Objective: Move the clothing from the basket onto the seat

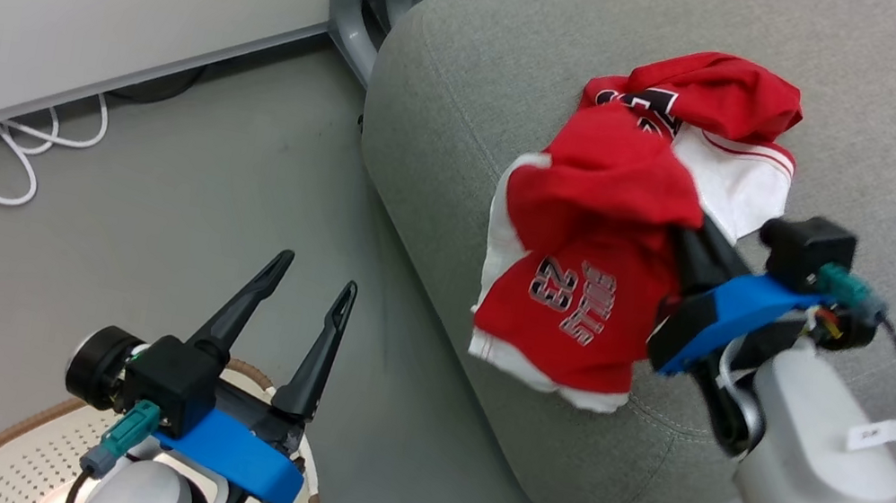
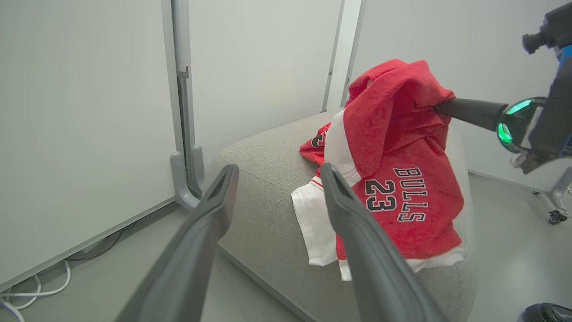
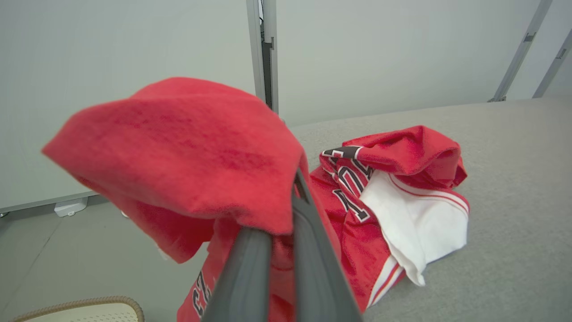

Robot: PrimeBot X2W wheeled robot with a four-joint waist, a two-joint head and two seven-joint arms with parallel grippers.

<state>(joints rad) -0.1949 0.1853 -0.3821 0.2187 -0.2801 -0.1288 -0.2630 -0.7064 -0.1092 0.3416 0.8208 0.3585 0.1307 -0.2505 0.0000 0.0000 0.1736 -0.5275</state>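
My right gripper (image 1: 688, 232) is shut on a red garment (image 1: 590, 221) with white trim and "BULLS 23" lettering, held above the front corner of the grey seat (image 1: 891, 107). The cloth folds over the fingers (image 3: 308, 250) and hides their tips, and its lower hem drapes down the seat's edge. A second red piece of clothing (image 1: 711, 91) with a white sleeve lies crumpled on the seat behind it. The cream basket (image 1: 17, 434) with its brown rim stands on the floor at the lower left. Above it my left gripper (image 1: 317, 271) is open and holds nothing.
A white panel wall with a grey metal post (image 1: 352, 8) stands behind the seat's left corner. White cable loops (image 1: 20, 143) lie on the grey floor along the wall. Open floor separates the basket and the seat.
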